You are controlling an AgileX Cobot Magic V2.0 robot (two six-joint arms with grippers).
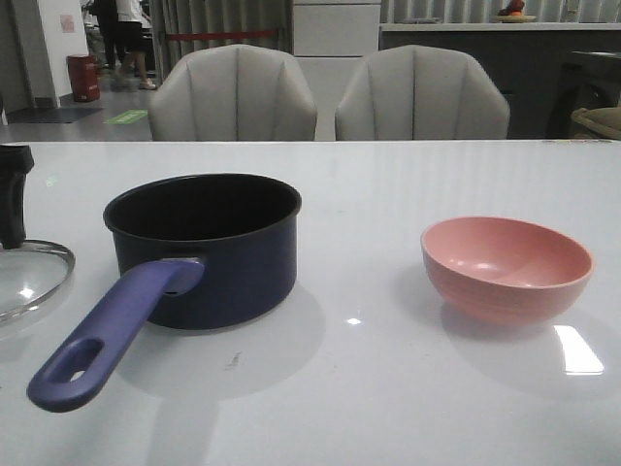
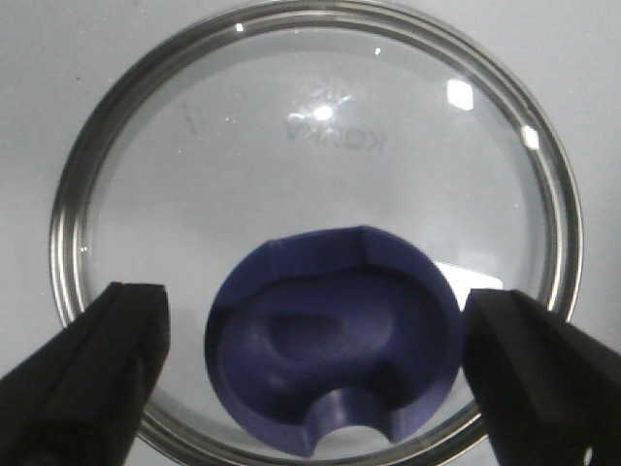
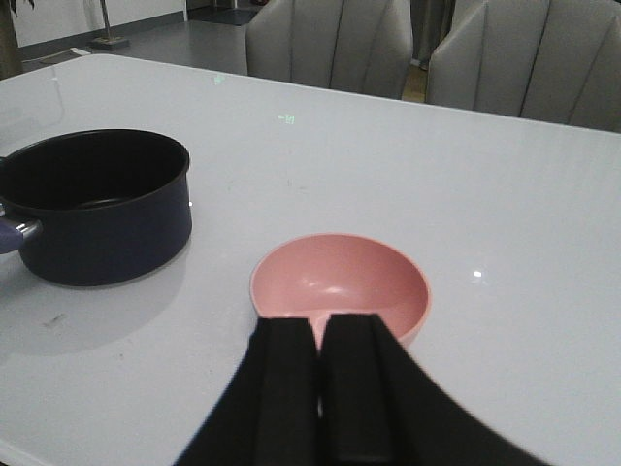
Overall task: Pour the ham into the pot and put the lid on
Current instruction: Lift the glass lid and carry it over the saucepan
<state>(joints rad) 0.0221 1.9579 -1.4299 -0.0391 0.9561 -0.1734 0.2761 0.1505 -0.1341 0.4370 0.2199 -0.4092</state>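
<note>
The dark navy pot (image 1: 209, 252) stands left of centre, its purple-blue handle (image 1: 107, 330) pointing toward me; it also shows in the right wrist view (image 3: 97, 209). The glass lid (image 1: 34, 277) lies flat at the far left edge. My left gripper (image 2: 315, 306) is open just above it, fingers (image 2: 116, 340) on either side of the dark blue knob (image 2: 335, 340), not touching; it shows as a black shape (image 1: 12, 194) in the front view. My right gripper (image 3: 318, 325) is shut and empty, short of the pink bowl (image 3: 340, 286). No ham is visible; the bowl looks empty and the pot's inside is dark.
The pink bowl (image 1: 506, 267) sits on the white table (image 1: 369, 388) to the right of the pot. Two grey chairs (image 1: 233, 97) stand behind the table's far edge.
</note>
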